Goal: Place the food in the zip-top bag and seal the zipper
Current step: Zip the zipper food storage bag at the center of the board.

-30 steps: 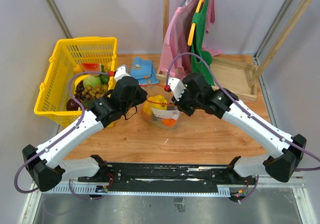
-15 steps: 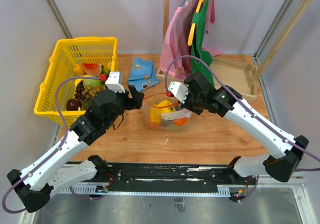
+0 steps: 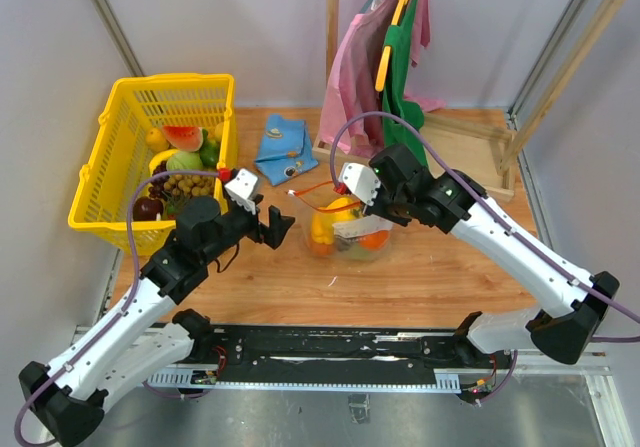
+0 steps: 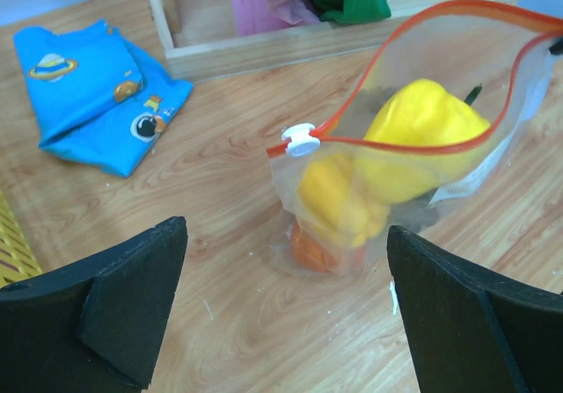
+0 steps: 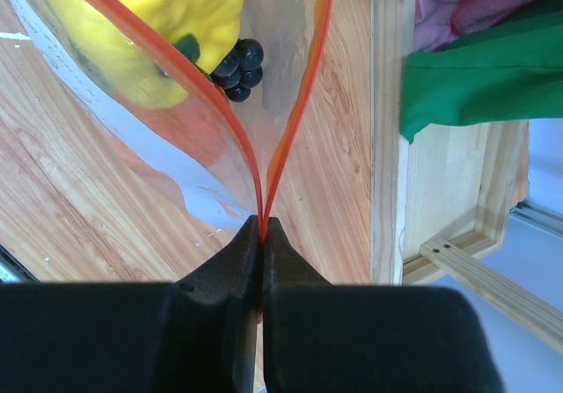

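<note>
A wooden table (image 3: 400,277) stands between pale grey walls (image 3: 200,27), a wooden clothes rack (image 3: 465,157) at its far right.

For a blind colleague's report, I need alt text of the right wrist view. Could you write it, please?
The right fingers pinch shut on one end of the red zipper of the clear zip-top bag, whose mouth gapes open. Inside lie a yellow fruit and dark grapes; a wooden frame with green cloth stands beside the bag.

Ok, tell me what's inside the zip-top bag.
The zip-top bag holds a yellow fruit, an orange piece beneath it and dark grapes. Anything behind the yellow fruit is covered.
</note>
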`<state>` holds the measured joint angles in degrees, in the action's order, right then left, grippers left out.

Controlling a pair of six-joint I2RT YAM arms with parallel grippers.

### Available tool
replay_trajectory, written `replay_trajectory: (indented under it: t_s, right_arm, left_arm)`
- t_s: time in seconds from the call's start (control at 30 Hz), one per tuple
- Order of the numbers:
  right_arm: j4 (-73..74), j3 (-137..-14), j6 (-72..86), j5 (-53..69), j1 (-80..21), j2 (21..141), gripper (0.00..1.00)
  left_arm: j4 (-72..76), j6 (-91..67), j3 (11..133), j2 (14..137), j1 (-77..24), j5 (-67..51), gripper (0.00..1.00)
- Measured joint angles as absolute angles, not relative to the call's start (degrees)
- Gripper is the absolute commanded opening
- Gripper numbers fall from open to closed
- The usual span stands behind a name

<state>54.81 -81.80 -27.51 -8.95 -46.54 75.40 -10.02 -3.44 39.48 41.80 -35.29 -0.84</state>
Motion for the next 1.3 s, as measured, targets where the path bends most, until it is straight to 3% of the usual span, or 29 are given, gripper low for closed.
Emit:
replay_trajectory:
  t_s: [0.43, 0.6, 0.87, 1.07, 1.2, 1.3]
  right_arm:
    - [54.89, -80.2, -29.21, -9.72, -46.54, 73.25, 0.01]
    - [54.89, -79.07, -30.06, -9.74, -46.54, 71.92, 0.01]
    - [54.76, -79.02, -30.74, -9.72, -46.54, 71.79, 0.01]
    - [54.74, -78.98, -31.09, -9.72, -46.54, 71.77, 0.01]
    - [54.74, -78.89, -31.31, -9.8, -46.54, 71.77, 0.01]
    - [54.72, -78.87, -31.55, -10.79, -46.54, 71.75, 0.01]
  left_arm:
    - [-1.04, 9.06, 35.07, 49.47, -26.26, -22.92, 0.98]
    - [2.9, 11.81, 34.79, 50.76, -25.63, -30.17, 0.88]
    - [7.86, 13.37, 34.79, 56.27, -25.56, -34.52, 0.82]
    - [12.47, 13.78, 34.81, 59.68, -25.5, -38.15, 0.54]
    - [15.11, 13.89, 34.81, 61.3, -25.45, -41.17, 0.19]
    - [15.27, 14.81, 34.81, 61.52, -25.3, -43.0, 0.04]
